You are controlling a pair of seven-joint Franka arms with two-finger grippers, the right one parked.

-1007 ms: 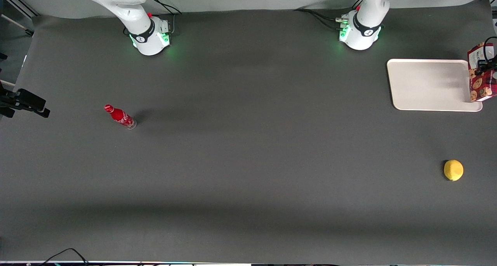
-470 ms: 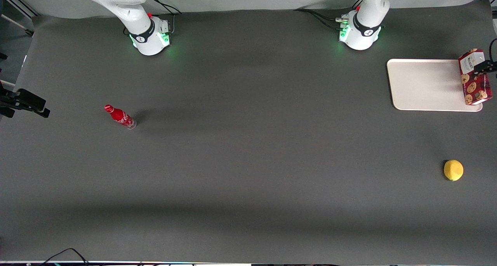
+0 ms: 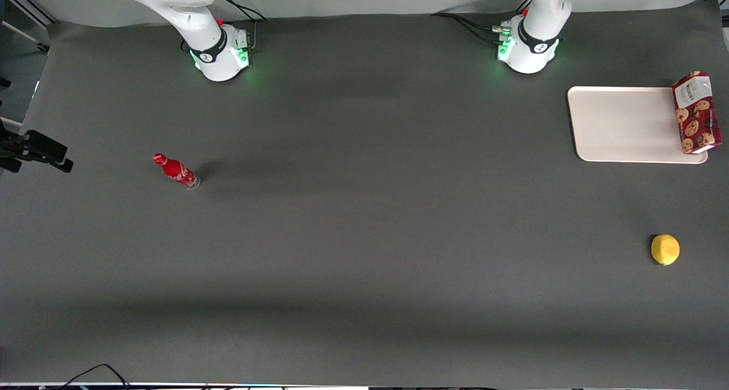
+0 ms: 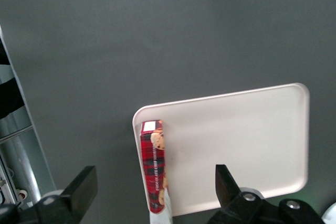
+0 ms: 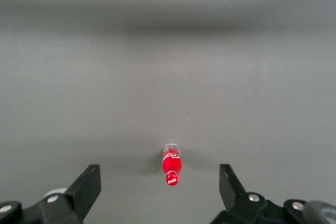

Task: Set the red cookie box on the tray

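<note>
You had the claw (image 4: 152,192) spread wide and empty, high above the red cookie box (image 4: 153,164), which lay along the tray (image 3: 623,122) edge toward the working arm's end (barely inside the rim). Any nudge there could have tipped it onto the tabletop (image 3: 364,236)

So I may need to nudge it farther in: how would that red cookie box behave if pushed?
The red cookie box stands on a narrow long side at the tray edge, so a sideways push would likely tip it. It's cardboard: probably light, fairly stiff, apt to slide. The gripper is open, above it.
</note>
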